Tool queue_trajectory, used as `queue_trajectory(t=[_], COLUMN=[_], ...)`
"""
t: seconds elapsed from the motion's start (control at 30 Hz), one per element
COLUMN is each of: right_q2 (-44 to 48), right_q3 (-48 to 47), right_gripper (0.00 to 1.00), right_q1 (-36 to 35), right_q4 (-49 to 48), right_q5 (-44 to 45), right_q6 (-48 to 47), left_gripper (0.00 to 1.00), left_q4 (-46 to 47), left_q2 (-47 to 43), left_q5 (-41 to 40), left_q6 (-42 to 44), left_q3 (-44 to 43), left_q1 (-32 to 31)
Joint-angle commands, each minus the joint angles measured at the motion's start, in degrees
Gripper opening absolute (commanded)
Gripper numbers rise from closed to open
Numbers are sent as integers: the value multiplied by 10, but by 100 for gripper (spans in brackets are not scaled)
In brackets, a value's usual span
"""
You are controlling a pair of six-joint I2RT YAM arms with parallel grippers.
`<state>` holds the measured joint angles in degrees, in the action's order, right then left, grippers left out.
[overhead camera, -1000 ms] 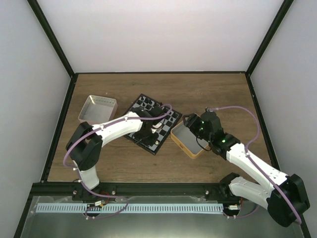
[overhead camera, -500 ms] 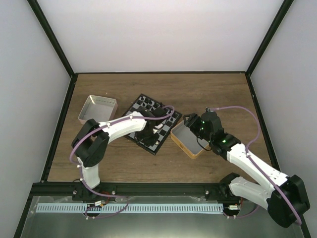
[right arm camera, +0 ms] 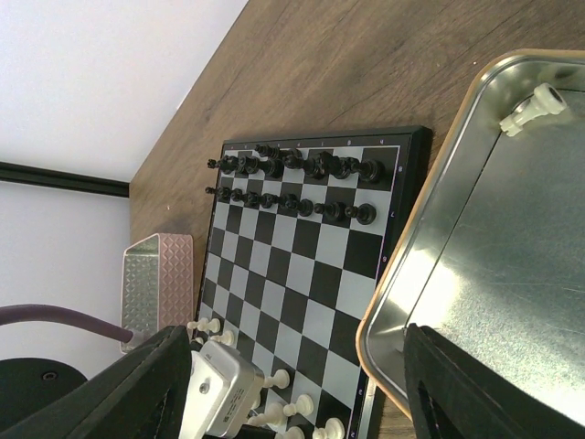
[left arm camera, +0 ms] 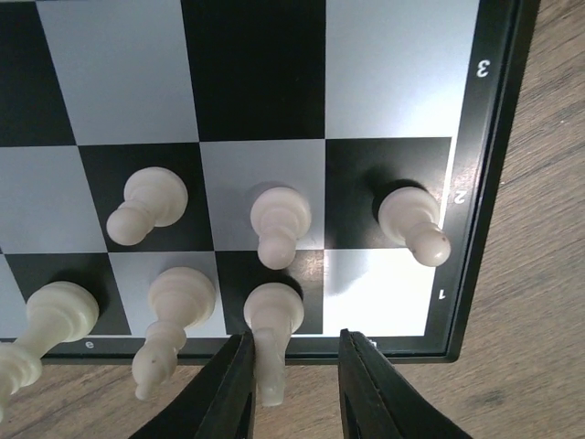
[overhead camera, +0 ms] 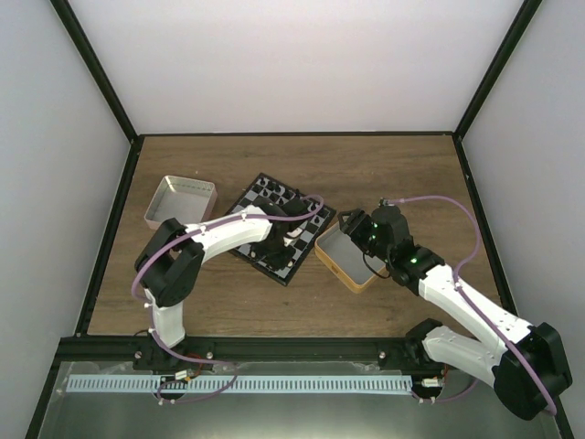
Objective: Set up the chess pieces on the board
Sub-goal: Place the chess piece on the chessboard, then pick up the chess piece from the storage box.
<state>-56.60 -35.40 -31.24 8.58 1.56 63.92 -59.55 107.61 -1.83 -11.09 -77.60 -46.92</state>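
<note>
Left claw (left arm camera: 294, 355) hangs low over the near rim of the board (left arm camera: 498, 137), its jaws straddling a cream piece (left arm camera: 272, 320) that stands on a back-row square. One finger seems to brush the piece and the other stands clear, so I'd call the claw slack and parted, not clamped. To me that reads as a piece about to be gripped.

Three cream pawns (left arm camera: 279, 224) stand in the row at 12 o'clock of it, and two more cream figures (left arm camera: 174, 311) sit at its 9 o'clock. The corner square at its 3 o'clock is bare.

Set against the overhead view a second ago, the left arm's elbow has swung a little toward 3 o'clock, while its claw has barely shifted over the board's near edge. The right arm hasn't budged.

At 3 o'clock of the board, the right claw (right arm camera: 297, 366) waits with its jaws spread wide over the gold-rimmed tin (right arm camera: 512, 274). One lone cream figure (right arm camera: 535, 105) lies there, probably bound for that empty corner. The black pieces (right arm camera: 292, 165) already line the far side.
</note>
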Motion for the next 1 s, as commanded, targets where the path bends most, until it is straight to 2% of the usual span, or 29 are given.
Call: queue_trajectory(t=[0.0, 0.17, 0.23, 0.37, 0.47, 0.73, 0.97], right_q2=[5, 20, 29, 36, 21, -108, -248], right_q3=[9, 22, 34, 32, 18, -35, -107], right_gripper=[65, 66, 66, 65, 62, 36, 31], right_q1=[3, 3, 4, 4, 8, 54, 81], right_q4=[5, -11, -10, 26, 46, 54, 68], right_q5=[12, 20, 43, 86, 108, 96, 109], right_q6=[-5, -79, -95, -112, -128, -148, -172], left_gripper=[30, 48, 52, 53, 55, 65, 68], left_q4=[7, 26, 49, 96, 145, 298, 354], left_q2=[-17, -69, -97, -149, -199, -360, -429], left_q5=[12, 7, 14, 41, 23, -20, -15], left_q6=[5, 10, 10, 10, 7, -27, -28], left_q3=[-15, -10, -4, 9, 27, 129, 194], left_q1=[1, 5, 9, 25, 37, 67, 68])
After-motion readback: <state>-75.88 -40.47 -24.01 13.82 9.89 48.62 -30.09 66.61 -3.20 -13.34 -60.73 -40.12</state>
